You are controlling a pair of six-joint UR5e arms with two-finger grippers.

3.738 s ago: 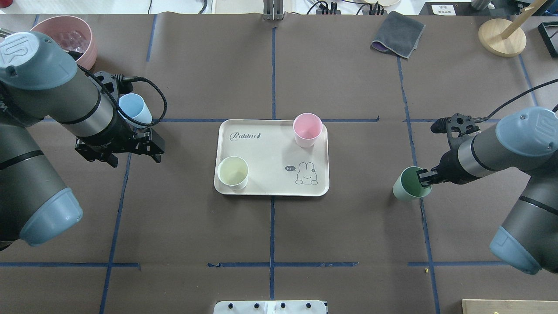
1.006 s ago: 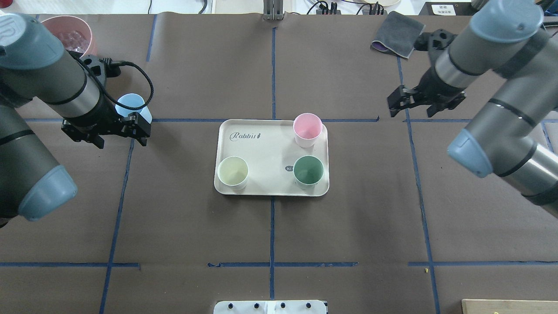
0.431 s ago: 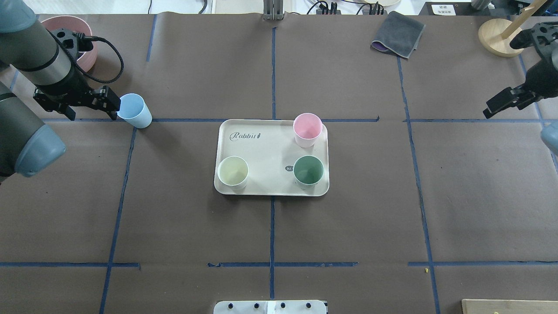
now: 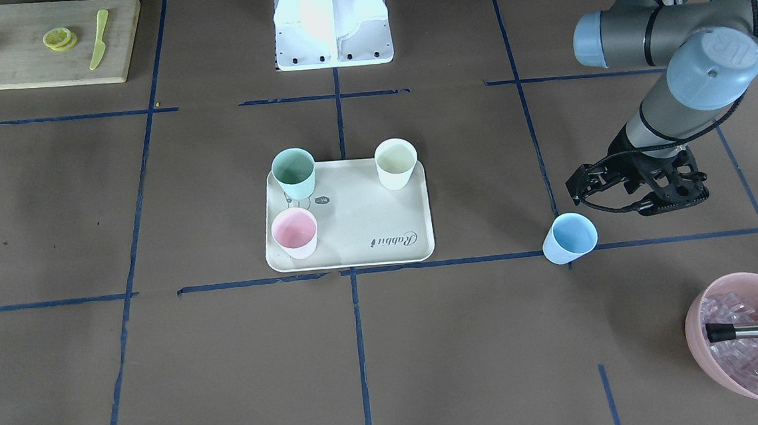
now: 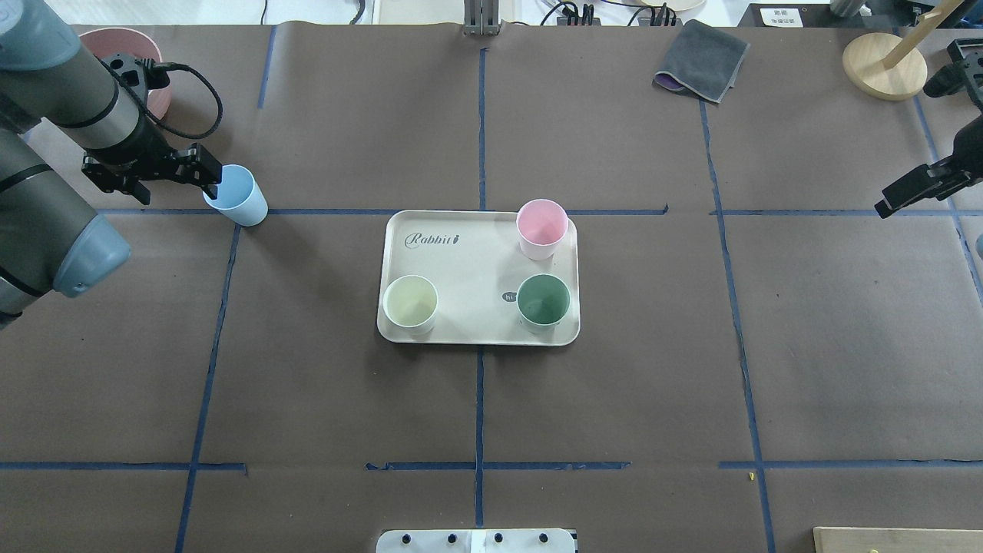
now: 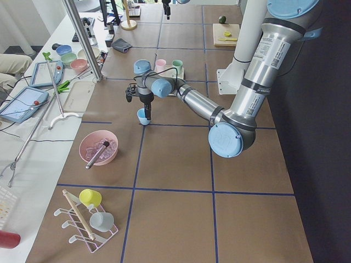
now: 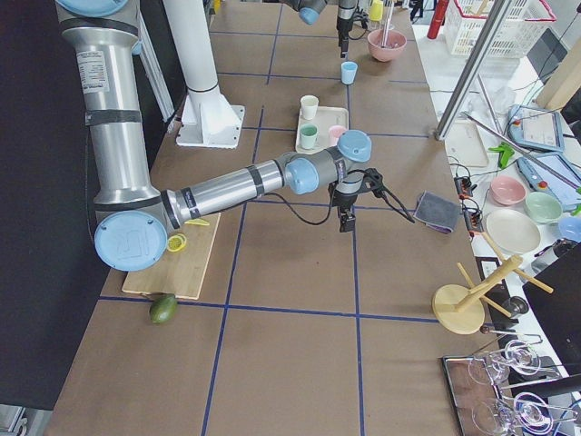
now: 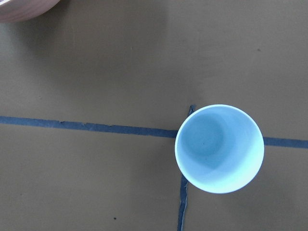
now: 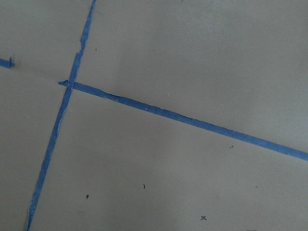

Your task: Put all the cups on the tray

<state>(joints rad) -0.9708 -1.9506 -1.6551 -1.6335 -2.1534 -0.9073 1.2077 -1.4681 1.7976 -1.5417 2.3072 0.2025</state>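
The left gripper (image 5: 157,175) is hanging open and holding nothing, with its jaws spread wide. It is hovering over the table just beside the blue cup (image 5: 236,196), and from overhead one finger is overlapping the cup's near rim. The left wrist camera is looking straight down into the blue cup (image 8: 219,148), which is standing upright and empty on the brown paper, right where two strips of blue tape (image 8: 96,127) are crossing. The cup is sitting well apart from the tray (image 5: 468,269).

The right gripper (image 5: 918,184) is hanging at the far right edge of the table, well away from the cups. Only part of it is showing, so I cannot tell how far its jaws are standing apart.

On the tray, three cups are standing upright: the pink cup (image 5: 542,226) in the far right corner, the green cup (image 5: 543,302) in the near right corner, and the cream cup (image 5: 410,303) in the near left corner.

A pink bowl (image 4: 696,343) of ice cubes is sitting on the table beyond the left arm.
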